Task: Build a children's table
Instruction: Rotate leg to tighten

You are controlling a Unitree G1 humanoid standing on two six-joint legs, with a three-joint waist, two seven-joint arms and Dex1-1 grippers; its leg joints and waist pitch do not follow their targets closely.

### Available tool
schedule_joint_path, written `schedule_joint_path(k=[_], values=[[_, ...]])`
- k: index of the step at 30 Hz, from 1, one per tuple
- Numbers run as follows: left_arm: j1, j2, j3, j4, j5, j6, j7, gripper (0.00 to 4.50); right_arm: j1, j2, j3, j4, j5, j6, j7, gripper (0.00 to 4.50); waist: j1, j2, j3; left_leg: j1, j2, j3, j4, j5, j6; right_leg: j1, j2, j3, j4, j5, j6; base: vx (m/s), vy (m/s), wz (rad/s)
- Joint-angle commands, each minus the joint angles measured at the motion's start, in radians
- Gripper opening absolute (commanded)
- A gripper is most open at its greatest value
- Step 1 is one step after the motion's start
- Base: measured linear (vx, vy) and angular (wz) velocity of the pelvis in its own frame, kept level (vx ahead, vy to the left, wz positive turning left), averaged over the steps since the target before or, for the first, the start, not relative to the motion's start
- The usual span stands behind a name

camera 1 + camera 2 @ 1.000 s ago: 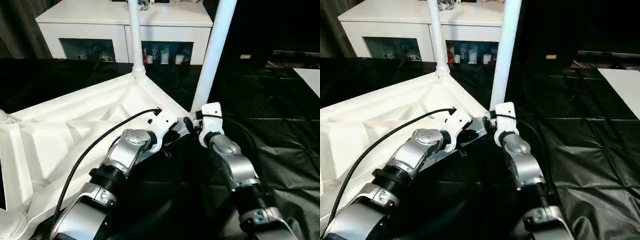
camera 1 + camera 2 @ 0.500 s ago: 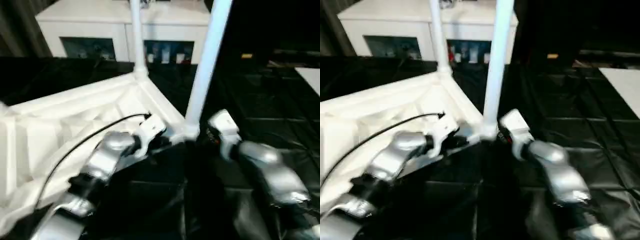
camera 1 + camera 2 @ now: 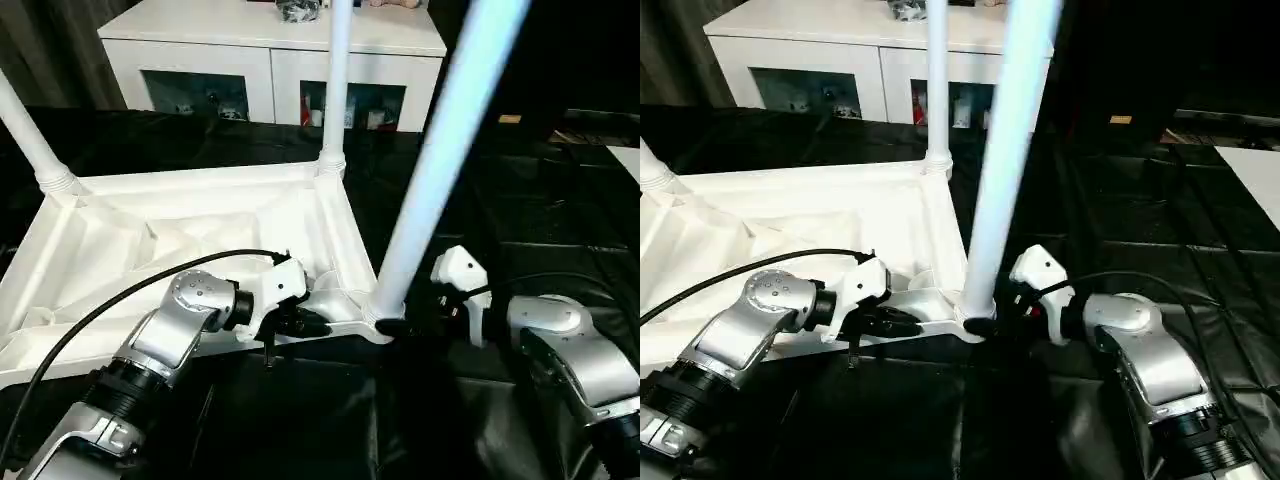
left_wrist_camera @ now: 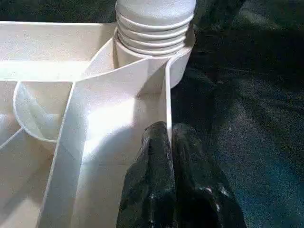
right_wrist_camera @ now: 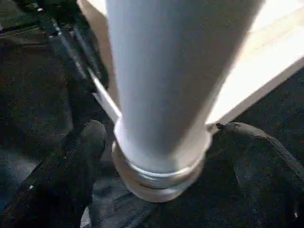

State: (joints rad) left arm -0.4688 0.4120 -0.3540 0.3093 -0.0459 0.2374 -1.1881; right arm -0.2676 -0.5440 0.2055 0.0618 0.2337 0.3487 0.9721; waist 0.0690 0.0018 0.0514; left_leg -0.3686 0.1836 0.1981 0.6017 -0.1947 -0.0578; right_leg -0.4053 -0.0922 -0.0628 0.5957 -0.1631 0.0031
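1. Head views: the children's table (image 3: 180, 225) lies upside down on the black-covered floor, ribbed underside up, three legs standing in its corner sockets. The near leg (image 3: 440, 170) rises from the corner nearest the robot. The left end effector (image 3: 300, 322) is pinched narrow on the tabletop's near rim beside that corner. The right end effector (image 3: 1015, 305) sits at the leg's base with its fingers spread wide, not gripping.

2. Left wrist view: two black fingers (image 4: 156, 180) are pressed together over the thin rim wall, just short of the ribbed leg collar (image 4: 154, 28) seated in its socket.

3. Right wrist view: the leg's base ring (image 5: 161, 166) stands between the parted fingers (image 5: 85, 152), with a gap on both sides.

4. Doing it well: I judge the leg is being seated. Keep the left pinch steady so the top cannot slide, and check the collar sits fully down before moving off.

5. Against a second ago: the tabletop has turned, revealing a third leg at far left; the right end effector has spread wider.
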Motion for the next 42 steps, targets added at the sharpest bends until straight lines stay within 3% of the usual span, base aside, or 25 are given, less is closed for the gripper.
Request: schedule_joint_path(k=[1, 4, 12, 17, 18, 19, 20, 21, 23, 25, 26, 27, 31, 32, 36, 42], values=[[-0.008, -0.008, -0.008, -0.044, -0.022, -0.016, -0.020, 0.00, -0.008, -0.009, 0.001, -0.003, 0.009, 0.014, 0.017, 3.76, 0.000, -0.010, -0.062, 0.013, 0.050, -0.022, -0.080, -0.221, 0.041, 0.041, -0.056, 0.045, -0.068, -0.283, -0.209, 0.000, 0.000, 0.00], [-0.010, -0.008, -0.007, -0.040, -0.020, -0.018, -0.022, 0.00, -0.007, -0.010, -0.004, 0.003, 0.012, 0.015, 0.019, 3.53, 0.001, -0.008, -0.063, 0.013, 0.050, -0.021, -0.079, -0.202, 0.047, 0.042, -0.055, 0.045, -0.064, -0.250, -0.221, 0.000, 0.000, 0.00], [-0.011, -0.007, -0.008, -0.036, -0.018, -0.016, -0.023, 0.00, 0.000, -0.006, -0.005, 0.007, 0.014, 0.022, 0.030, 2.90, 0.004, -0.009, -0.062, 0.014, 0.049, -0.022, -0.079, -0.218, 0.040, 0.043, -0.056, 0.045, -0.067, -0.284, -0.212, 0.000, 0.000, 0.00], [-0.016, -0.022, -0.001, -0.014, -0.004, 0.011, 0.018, 0.00, -0.019, 0.035, -0.010, 0.072, -0.041, 0.012, -0.079, 2.73, 0.002, -0.009, -0.062, 0.013, 0.049, -0.022, -0.080, -0.219, 0.033, 0.042, -0.056, 0.044, -0.067, -0.284, -0.213, 0.000, 0.000, 0.00], [-0.044, -0.069, 0.024, 0.047, 0.009, 0.025, 0.108, 0.00, -0.064, 0.112, -0.050, 0.174, -0.084, 0.022, -0.262, 2.72, -0.004, -0.007, -0.060, 0.011, 0.044, -0.021, -0.079, -0.226, 0.024, 0.038, -0.053, 0.042, -0.069, -0.300, -0.216, 0.000, 0.000, 0.00], [-0.066, -0.103, 0.041, 0.086, 0.016, 0.032, 0.169, 0.00, -0.092, 0.171, -0.096, 0.228, -0.083, 0.035, -0.381, 2.71, -0.008, -0.008, -0.060, 0.009, 0.042, -0.022, -0.080, -0.239, 0.018, 0.039, -0.054, 0.041, -0.071, -0.322, -0.213, 0.000, 0.000, 0.00], [-0.066, -0.103, 0.041, 0.086, 0.016, 0.032, 0.169, 0.00, -0.092, 0.171, -0.096, 0.228, -0.083, 0.035, -0.381, 2.71, -0.016, -0.007, -0.060, 0.010, 0.039, -0.022, -0.079, -0.246, 0.009, 0.036, -0.054, 0.040, -0.073, -0.342, -0.211, 0.000, 0.000, 0.00], [-0.113, -0.168, 0.068, 0.160, 0.032, 0.047, 0.293, 0.00, -0.137, 0.275, -0.180, 0.305, -0.070, 0.066, -0.592, 2.71, -0.026, -0.007, -0.063, 0.012, 0.038, -0.028, -0.079, -0.257, -0.019, 0.038, -0.055, 0.039, -0.076, -0.384, -0.189, 0.000, 0.000, 0.00], [-0.151, -0.224, 0.085, 0.210, 0.041, 0.084, 0.385, 0.00, -0.163, 0.340, -0.218, 0.348, -0.068, 0.081, -0.722, 2.70, -0.033, -0.008, -0.065, 0.012, 0.039, -0.031, -0.083, -0.264, -0.034, 0.039, -0.054, 0.037, -0.076, -0.378, -0.181, 0.000, 0.000, 0.00], [-0.190, -0.291, 0.106, 0.267, 0.045, 0.110, 0.495, 0.00, -0.189, 0.414, -0.238, 0.391, -0.074, 0.059, -0.848, 2.70, -0.034, -0.003, -0.065, 0.015, 0.040, -0.028, -0.082, -0.260, -0.027, 0.037, -0.053, 0.040, -0.077, -0.329, -0.185, 0.000, 0.000, 0.00], [-0.203, -0.316, 0.106, 0.286, 0.049, 0.114, 0.527, 0.00, -0.199, 0.441, -0.232, 0.407, -0.085, 0.052, -0.887, 2.70, -0.037, -0.006, -0.064, 0.014, 0.038, -0.025, -0.080, -0.259, -0.024, 0.034, -0.052, 0.041, -0.080, -0.324, -0.188, 0.000, 0.000, 0.00], [-0.211, -0.331, 0.104, 0.298, 0.052, 0.115, 0.544, 0.00, -0.206, 0.458, -0.226, 0.417, -0.093, 0.047, -0.910, 2.70, -0.034, -0.008, -0.069, 0.009, 0.033, -0.025, -0.078, -0.228, -0.012, 0.043, -0.053, 0.040, -0.076, -0.293, -0.193, 0.000, 0.000, 0.00], [-0.219, -0.392, 0.075, 0.311, 0.074, 0.052, 0.569, 0.00, -0.227, 0.553, -0.152, 0.438, -0.123, -0.015, -0.900, 2.70, -0.030, -0.006, -0.071, 0.006, 0.034, -0.023, -0.076, -0.186, 0.017, 0.047, -0.052, 0.039, -0.071, -0.227, -0.200, 0.000, 0.000, 0.00], [-0.219, -0.397, 0.074, 0.313, 0.077, 0.043, 0.566, 0.00, -0.226, 0.563, -0.147, 0.434, -0.123, -0.029, -0.886, 3.05, -0.030, -0.008, -0.072, 0.006, 0.034, -0.023, -0.075, -0.179, 0.024, 0.048, -0.052, 0.039, -0.070, -0.214, -0.201, 0.000, 0.000, 0.00], [-0.199, -0.350, 0.056, 0.286, 0.091, -0.003, 0.514, 0.00, -0.214, 0.513, -0.126, 0.348, -0.145, -0.073, -0.846, 3.05, -0.026, -0.006, -0.071, 0.008, 0.037, -0.022, -0.076, -0.172, 0.044, 0.051, -0.052, 0.039, -0.067, -0.189, -0.212, 0.000, 0.000, 0.00], [-0.173, -0.283, 0.057, 0.239, 0.085, -0.011, 0.470, 0.00, -0.182, 0.375, -0.102, 0.252, -0.133, -0.032, -0.667, 3.05, -0.022, -0.010, -0.070, 0.006, 0.038, -0.020, -0.073, -0.164, 0.065, 0.055, -0.052, 0.040, -0.065, -0.190, -0.218, 0.000, 0.000, 0.00]])
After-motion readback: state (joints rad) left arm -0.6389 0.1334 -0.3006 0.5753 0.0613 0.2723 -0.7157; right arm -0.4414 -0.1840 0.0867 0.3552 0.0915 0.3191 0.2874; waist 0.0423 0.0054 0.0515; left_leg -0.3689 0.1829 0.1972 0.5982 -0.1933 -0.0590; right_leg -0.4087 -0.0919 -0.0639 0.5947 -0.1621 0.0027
